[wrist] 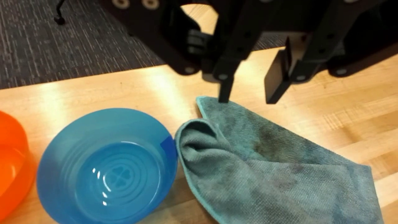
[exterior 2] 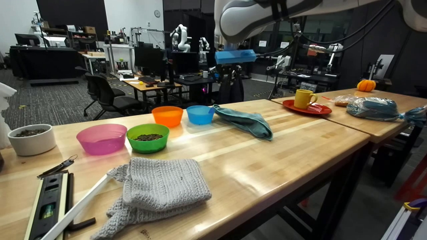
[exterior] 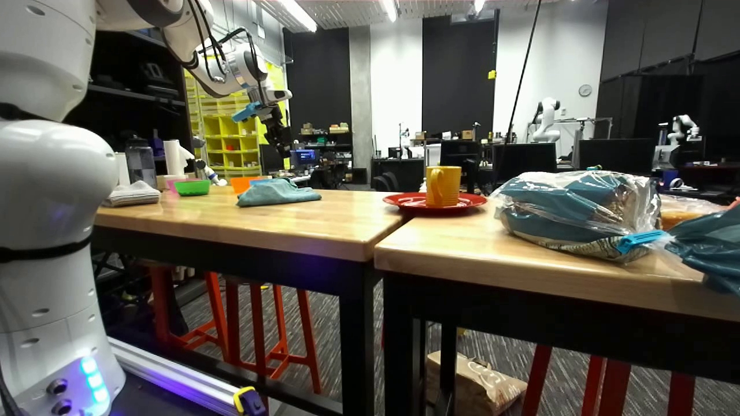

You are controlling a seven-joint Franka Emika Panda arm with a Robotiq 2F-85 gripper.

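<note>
My gripper is open, with a clear gap between its dark finger pads and nothing in it. In an exterior view the gripper hangs well above the table. The grey-teal cloth lies folded and crumpled below it, the nearest thing to the fingers in the wrist view. The same cloth shows in both exterior views. A blue bowl stands against the cloth's end and looks empty; it also shows in an exterior view. An orange bowl is partly in the wrist view.
A pink bowl, a green bowl with brown pellets, and a white bowl stand along the table. A grey knitted cloth and a spirit level lie near. A yellow mug stands on a red plate beside bagged bread.
</note>
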